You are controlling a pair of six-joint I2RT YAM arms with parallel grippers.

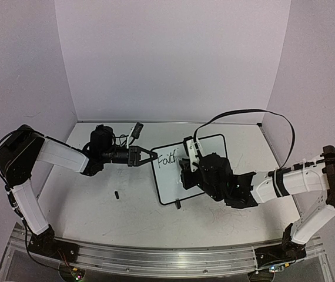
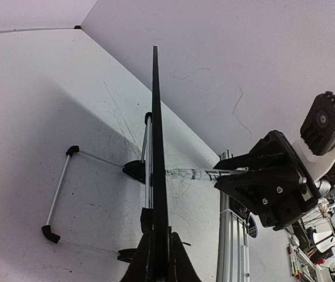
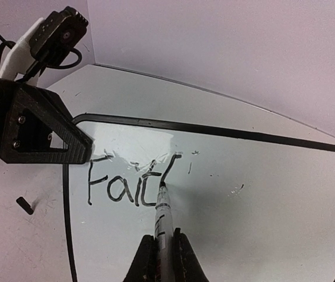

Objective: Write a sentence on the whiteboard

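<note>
- Sentence (image 3: 123, 187): only roughly "Fait" stands on the whiteboard (image 3: 255, 223), at its upper left. This is judged an early stage, with the first word unfinished and all later words left.
- Right claw (image 3: 161, 258): pinching a marker (image 3: 163, 214), whose tip touches the board at the last stroke.
- Left claw (image 2: 158, 261): pressed onto the board's left edge, steadying it mid-table (image 1: 85, 205).
- Small black piece (image 1: 117, 194): perhaps a cap, lying apart to the left. Nothing appears to block the writing area.
</note>
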